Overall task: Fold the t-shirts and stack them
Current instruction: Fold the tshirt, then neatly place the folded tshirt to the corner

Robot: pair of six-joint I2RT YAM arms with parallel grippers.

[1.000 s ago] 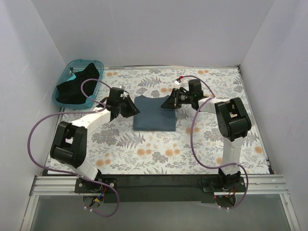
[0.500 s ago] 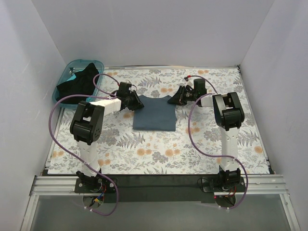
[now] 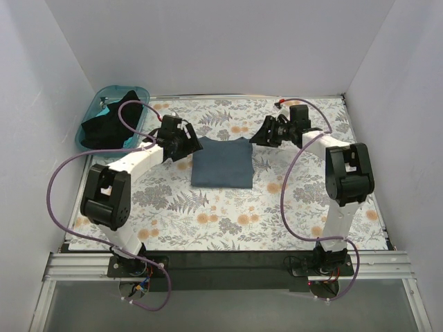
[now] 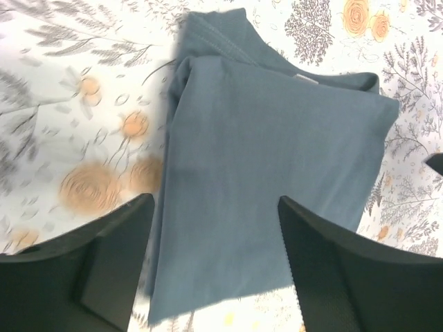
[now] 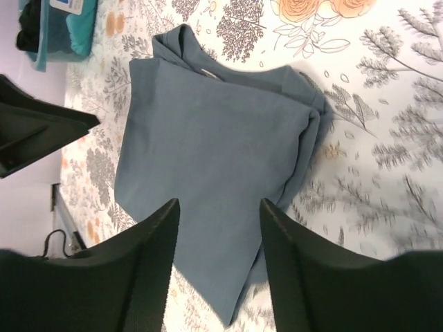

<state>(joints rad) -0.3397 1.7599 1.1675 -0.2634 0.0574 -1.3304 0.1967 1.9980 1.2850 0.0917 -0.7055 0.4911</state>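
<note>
Cloth sits at the centre of the overhead frame: a slate blue-grey t-shirt (image 3: 221,164), folded into a neat rectangle, lies flat on the floral-printed counter (image 3: 228,218). Its round neck edge is toward the top of the frame, and a small pale neck label (image 4: 304,77) peeks from the fold. The left gripper (image 3: 190,145) hangs just beside the shirt's upper left corner. Its fingers are spread wide with nothing between them, and the wrist view shows only blue cloth in the gap. The right gripper (image 3: 257,138) mirrors it at the upper right corner, likewise released and holding nothing. In the upper left of the frame, well apart from the folded shirt, a crumpled black t-shirt (image 3: 111,123) lies inside a teal plastic basket (image 3: 104,90).
</note>
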